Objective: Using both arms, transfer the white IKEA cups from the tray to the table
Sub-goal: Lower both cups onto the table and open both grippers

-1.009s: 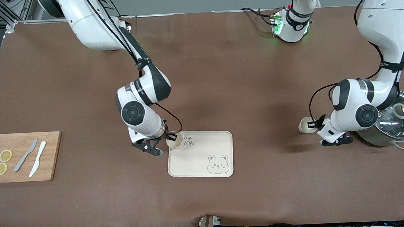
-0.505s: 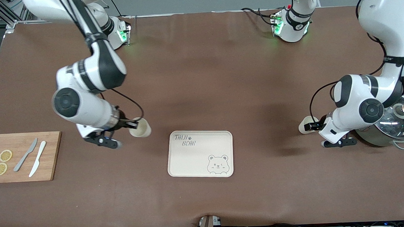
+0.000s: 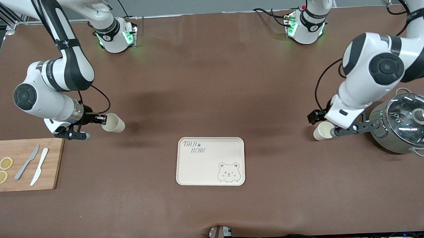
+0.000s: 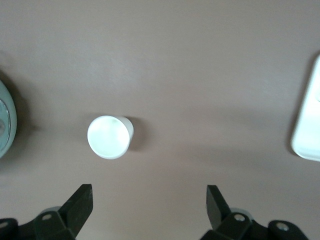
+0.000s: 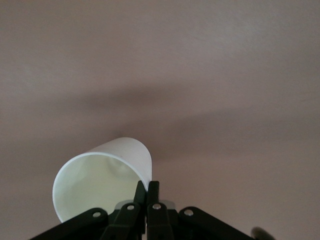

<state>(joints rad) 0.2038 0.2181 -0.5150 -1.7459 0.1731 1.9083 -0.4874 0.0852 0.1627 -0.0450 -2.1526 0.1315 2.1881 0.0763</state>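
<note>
While the tray (image 3: 210, 161) sits bare, one cup (image 3: 321, 131) stands on the table (image 3: 210, 80) under the left gripper (image 3: 334, 127), jaws spread. The right gripper (image 3: 95, 121) pinches the other cup (image 3: 114, 123) and must set it down near the cutting board's (image 3: 23, 164) end.

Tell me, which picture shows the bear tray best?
The front view: the whole tray lies flat on the table, bear and letters plain. The left wrist view catches only one pale edge. The right wrist view shows none of it.
</note>
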